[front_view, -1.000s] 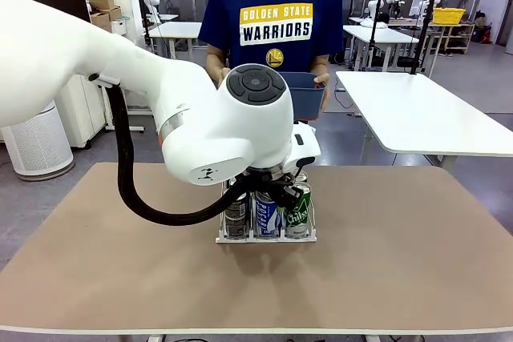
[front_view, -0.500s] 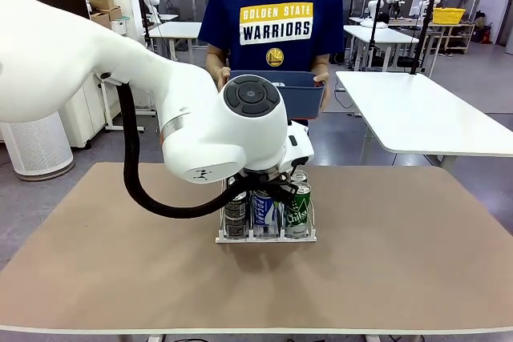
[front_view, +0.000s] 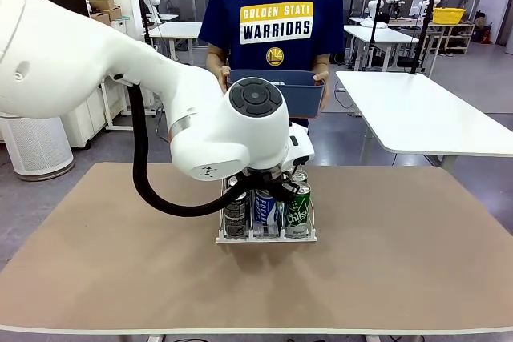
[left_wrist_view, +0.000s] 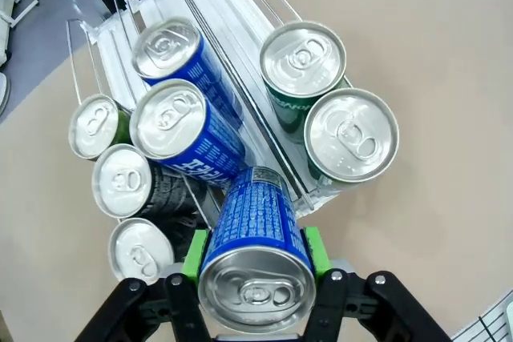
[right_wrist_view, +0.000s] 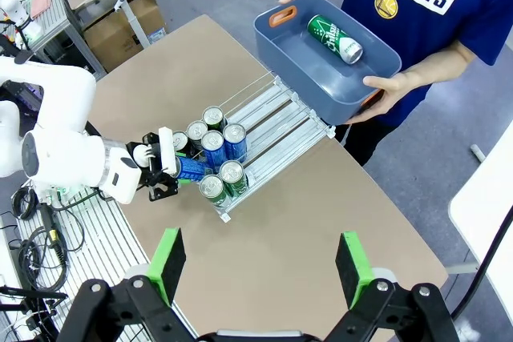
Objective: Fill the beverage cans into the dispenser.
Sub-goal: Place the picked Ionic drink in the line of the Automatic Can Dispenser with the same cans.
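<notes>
Arm (front_view: 216, 130) shifted, left end effector (left_wrist_view: 255, 252) gripping blue can (left_wrist_view: 255, 226), perhaps tilted

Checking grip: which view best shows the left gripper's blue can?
Left wrist view: the blue lettered metal can, close-up between the left gripper's pads. Right wrist view shows it tiny; front view, mostly behind the arm.

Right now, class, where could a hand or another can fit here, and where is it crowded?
Bare table flanks the dispenser; its lanes' far half, toward the person, is free. The near end is crowded: beverage cans, plus the left gripper holding a blue can.
</notes>
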`<state>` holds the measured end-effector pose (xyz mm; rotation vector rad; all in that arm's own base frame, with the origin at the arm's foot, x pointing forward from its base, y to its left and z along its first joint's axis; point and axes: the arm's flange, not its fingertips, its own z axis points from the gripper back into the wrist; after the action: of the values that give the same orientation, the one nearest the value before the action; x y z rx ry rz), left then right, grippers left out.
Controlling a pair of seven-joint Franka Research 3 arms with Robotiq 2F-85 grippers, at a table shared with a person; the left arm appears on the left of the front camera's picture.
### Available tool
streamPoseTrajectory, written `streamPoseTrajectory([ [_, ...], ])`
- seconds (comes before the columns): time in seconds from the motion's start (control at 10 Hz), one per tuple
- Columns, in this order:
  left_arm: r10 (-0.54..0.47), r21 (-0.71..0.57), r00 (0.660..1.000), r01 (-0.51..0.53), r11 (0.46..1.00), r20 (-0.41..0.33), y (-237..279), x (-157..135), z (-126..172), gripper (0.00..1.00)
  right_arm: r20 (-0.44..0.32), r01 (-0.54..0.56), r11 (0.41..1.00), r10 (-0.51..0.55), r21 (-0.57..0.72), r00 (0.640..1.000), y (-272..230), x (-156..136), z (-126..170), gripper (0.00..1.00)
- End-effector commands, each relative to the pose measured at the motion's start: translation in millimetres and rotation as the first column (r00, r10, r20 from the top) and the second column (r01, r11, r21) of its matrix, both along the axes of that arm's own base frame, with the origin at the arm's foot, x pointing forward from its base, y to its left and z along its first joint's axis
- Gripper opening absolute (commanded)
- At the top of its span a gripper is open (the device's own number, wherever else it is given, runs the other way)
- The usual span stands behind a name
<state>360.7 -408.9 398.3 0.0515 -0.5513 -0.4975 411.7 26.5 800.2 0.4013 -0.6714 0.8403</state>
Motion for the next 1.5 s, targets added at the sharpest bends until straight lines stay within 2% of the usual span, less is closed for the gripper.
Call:
streamPoseTrajectory([
  [0.0,0.044,0.014,0.999,-0.044,0.999,-0.022,4,18,-1,0.57,0.001,-0.001,1.0,0.001,0.0,1.0,0,-1,0,1.0],
  [0.5,0.034,0.022,0.976,-0.03,0.999,-0.217,5,10,-21,0.57,0.001,-0.001,1.0,0.001,0.0,1.0,0,-1,0,1.0],
  [0.6,0.027,-0.004,0.994,-0.028,1.0,-0.101,4,17,-16,0.57,0.001,-0.001,1.0,0.001,0.0,1.0,0,-1,0,1.0],
  [0.7,0.027,-0.004,0.994,-0.028,1.0,-0.101,4,17,-16,0.57,0.001,-0.001,1.0,0.001,0.0,1.0,0,-1,0,1.0],
  [1.0,0.047,0.018,0.985,-0.045,0.999,-0.163,10,27,-3,0.57,0.001,-0.001,1.0,0.001,0.0,1.0,0,-1,0,1.0],
  [1.1,0.055,0.018,0.983,-0.053,0.998,-0.174,10,31,-1,0.65,0.001,-0.001,1.0,0.001,0.0,1.0,0,-1,0,1.0],
  [1.2,0.058,0.001,0.979,-0.059,0.998,-0.195,10,35,2,0.77,0.001,-0.001,1.0,0.001,0.0,1.0,0,-1,0,1.0],
  [1.3,0.061,-0.004,0.978,-0.063,0.998,-0.198,10,36,4,0.84,0.001,-0.001,1.0,0.001,0.0,1.0,0,-1,0,1.0],
  [1.4,0.075,0.005,0.98,-0.076,0.997,-0.185,9,37,8,0.97,0.001,-0.001,1.0,0.001,0.0,1.0,0,-1,0,1.0],
])
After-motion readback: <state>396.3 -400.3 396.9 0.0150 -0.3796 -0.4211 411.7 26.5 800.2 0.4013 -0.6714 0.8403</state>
